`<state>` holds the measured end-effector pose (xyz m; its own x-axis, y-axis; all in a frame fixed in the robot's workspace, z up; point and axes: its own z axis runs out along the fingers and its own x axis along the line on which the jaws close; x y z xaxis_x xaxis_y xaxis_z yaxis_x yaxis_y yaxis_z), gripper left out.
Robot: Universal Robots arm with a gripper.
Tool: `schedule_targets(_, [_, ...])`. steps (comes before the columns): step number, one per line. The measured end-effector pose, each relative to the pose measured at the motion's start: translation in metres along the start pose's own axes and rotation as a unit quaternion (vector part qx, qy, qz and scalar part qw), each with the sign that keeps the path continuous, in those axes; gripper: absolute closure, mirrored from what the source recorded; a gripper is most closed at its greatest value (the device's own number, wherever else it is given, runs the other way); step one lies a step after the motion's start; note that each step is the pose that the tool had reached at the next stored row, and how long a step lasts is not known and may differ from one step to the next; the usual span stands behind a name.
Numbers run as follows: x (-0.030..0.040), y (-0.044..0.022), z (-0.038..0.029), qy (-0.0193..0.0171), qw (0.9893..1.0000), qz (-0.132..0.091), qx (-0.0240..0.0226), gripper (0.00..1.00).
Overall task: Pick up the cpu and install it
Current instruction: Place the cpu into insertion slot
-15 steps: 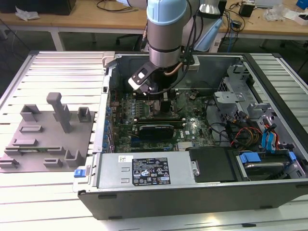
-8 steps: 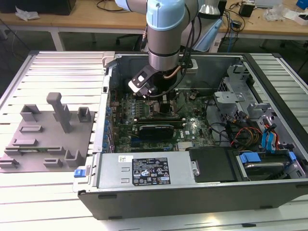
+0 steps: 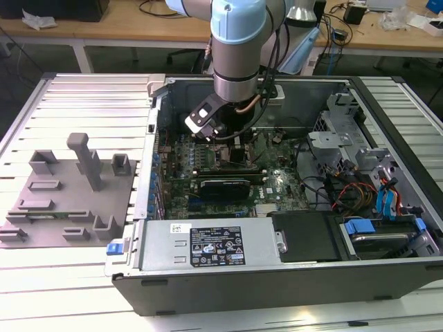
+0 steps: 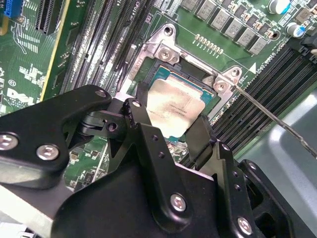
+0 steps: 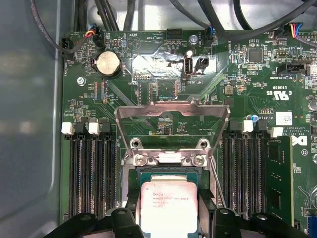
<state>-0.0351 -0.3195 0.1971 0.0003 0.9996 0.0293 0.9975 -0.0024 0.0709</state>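
The cpu point(image 4: 174, 103), a small square chip with a silver-grey top, sits between the two black fingers of my gripper point(image 4: 168, 123), which is shut on it. It is held level right over the open motherboard socket point(image 4: 163, 49), low inside the frame; I cannot tell whether it rests in it. In the first wrist view the cpu point(image 5: 168, 204) lies below the raised metal load plate point(image 5: 171, 113), with a finger point(image 5: 132, 206) against each side. In the exterior view my gripper point(image 3: 223, 142) reaches down into the open computer case onto the motherboard point(image 3: 277, 183).
A thin socket lever point(image 4: 270, 113) stands out beside the socket. Memory slots point(image 5: 91, 168) flank it on both sides. A black card point(image 3: 225, 187), the power supply point(image 3: 208, 245) and drive cage point(image 3: 353, 149) crowd the case. A grey fixture plate point(image 3: 62, 197) lies outside, at the exterior view's left.
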Motion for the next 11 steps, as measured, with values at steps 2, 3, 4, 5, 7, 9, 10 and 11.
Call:
schedule_targets(2, [0.0, 0.0, 0.0, 0.0001, 1.0, -0.001, 0.0, 0.45])
schedule_targets(3, [0.0, 0.0, 0.0, 0.0001, 1.0, -0.001, 0.0, 0.45])
schedule_targets(4, [-0.0001, 0.0, 0.0002, 0.0001, 1.0, -0.001, 0.0, 0.45])
schedule_targets(5, [-0.0001, 0.0, 0.0004, -0.0002, 1.0, 0.002, -0.0001, 0.45])
schedule_targets(7, [-0.0001, 0.0, 0.0006, -0.0006, 1.0, 0.006, -0.0001, 0.45])
schedule_targets(9, [-0.0001, 0.0, 0.0007, -0.0005, 1.0, 0.007, -0.0002, 0.45])
schedule_targets(10, [-0.0001, 0.0, 0.0007, -0.0005, 1.0, 0.007, -0.0002, 0.45])
schedule_targets(11, [-0.0001, 0.0, 0.0007, -0.0005, 1.0, 0.007, -0.0002, 0.45])
